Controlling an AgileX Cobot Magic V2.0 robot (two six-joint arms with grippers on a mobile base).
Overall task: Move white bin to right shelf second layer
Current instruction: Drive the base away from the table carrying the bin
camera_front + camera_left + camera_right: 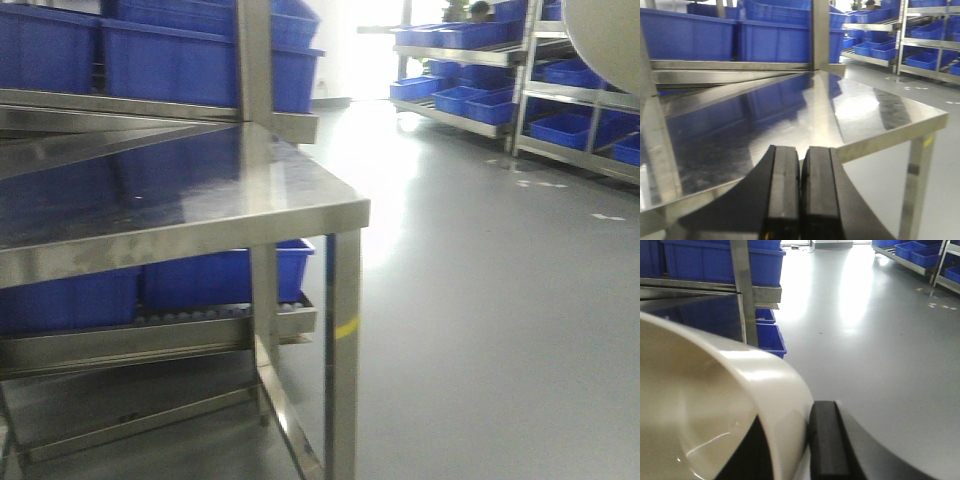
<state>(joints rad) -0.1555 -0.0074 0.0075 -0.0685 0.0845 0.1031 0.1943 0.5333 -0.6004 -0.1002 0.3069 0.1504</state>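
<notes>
White bin: glossy cream plastic, thick rounded rim, smooth curved wall; held aloft to right of counter. Right gripper clamps bin wall between black matte pads, one inside, one outside. Left gripper: flat black pads pressed together, empty, above polished reflective steel counter. Rectangular blue plastic crates behind.
</notes>
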